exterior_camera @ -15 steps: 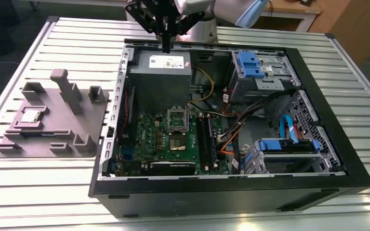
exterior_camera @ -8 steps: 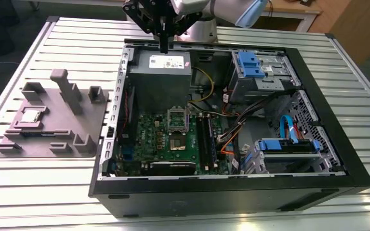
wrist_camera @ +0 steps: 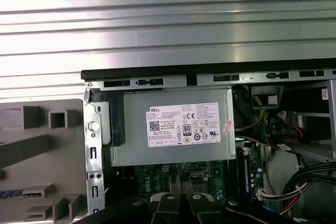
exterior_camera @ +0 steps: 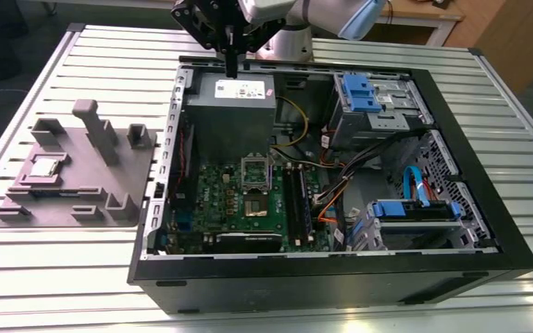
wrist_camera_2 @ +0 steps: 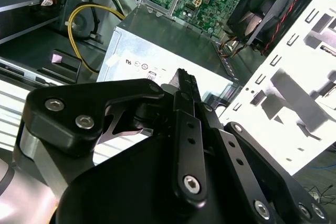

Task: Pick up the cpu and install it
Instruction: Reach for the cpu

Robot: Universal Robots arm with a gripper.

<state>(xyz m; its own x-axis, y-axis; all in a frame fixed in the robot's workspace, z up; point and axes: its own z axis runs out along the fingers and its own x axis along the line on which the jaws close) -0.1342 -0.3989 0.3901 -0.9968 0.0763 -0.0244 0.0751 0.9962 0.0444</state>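
Black claw (wrist_camera_2: 185,77), pinched closed and empty, hovers over the grey power supply (wrist_camera_2: 173,40).

Even, diffuse overhead light fills the exterior view: the slatted metal surface (exterior_camera: 81,277) reads bright and pale with only soft shadows, while the inside of the computer case (exterior_camera: 341,288) below the claw (exterior_camera: 232,72) is dimmer. In the first wrist view, the surface's slats (wrist_camera: 157,19) beyond the claw (wrist_camera: 176,205) glare in white bands. In the second wrist view, the perforated panel (wrist_camera_2: 294,77) beside the claw (wrist_camera_2: 186,85) is blown out to white, and the claw's black body is dark, its bolts catching small highlights.
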